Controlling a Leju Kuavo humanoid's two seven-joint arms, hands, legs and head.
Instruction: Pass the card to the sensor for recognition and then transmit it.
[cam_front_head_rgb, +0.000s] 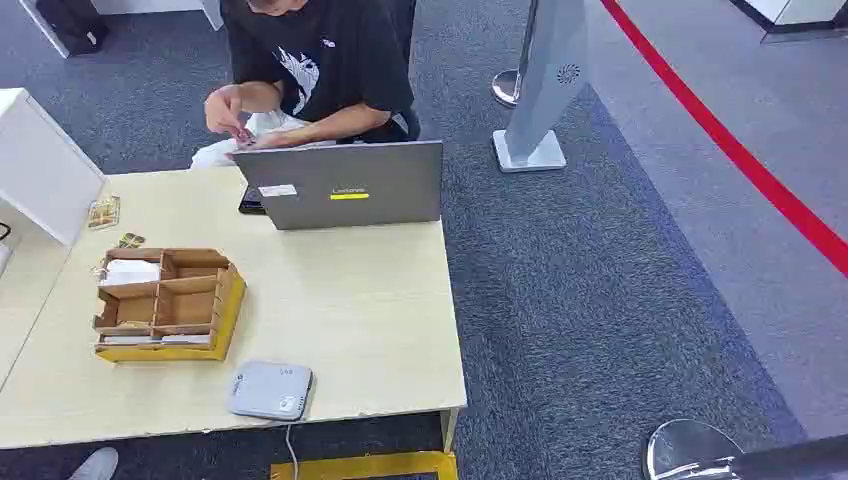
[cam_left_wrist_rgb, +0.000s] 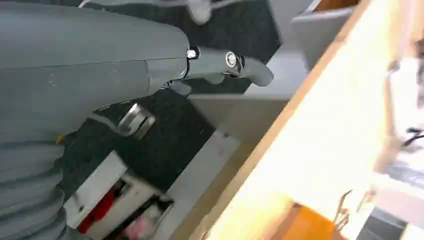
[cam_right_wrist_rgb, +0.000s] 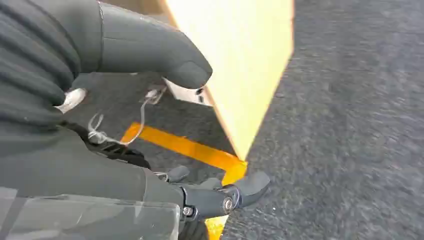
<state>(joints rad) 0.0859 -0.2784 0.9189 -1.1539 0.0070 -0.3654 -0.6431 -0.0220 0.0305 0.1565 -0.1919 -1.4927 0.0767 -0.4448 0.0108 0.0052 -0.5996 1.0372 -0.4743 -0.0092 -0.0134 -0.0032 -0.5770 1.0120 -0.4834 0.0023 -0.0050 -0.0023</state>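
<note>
My right hand (cam_right_wrist_rgb: 150, 125) below table edge, fingers apart, nothing held. My left hand (cam_left_wrist_rgb: 150, 75) likewise spread, empty, beside table (cam_front_head_rgb: 360, 300). Grey rounded card sensor (cam_front_head_rgb: 271, 390) at near table edge, presumably within reach. Beyond sensor, compartmented wooden organizer (cam_front_head_rgb: 165, 305) holding white cards (cam_front_head_rgb: 131, 271). Farther, grey laptop (cam_front_head_rgb: 340, 185), person (cam_front_head_rgb: 310, 70) seated behind.
</note>
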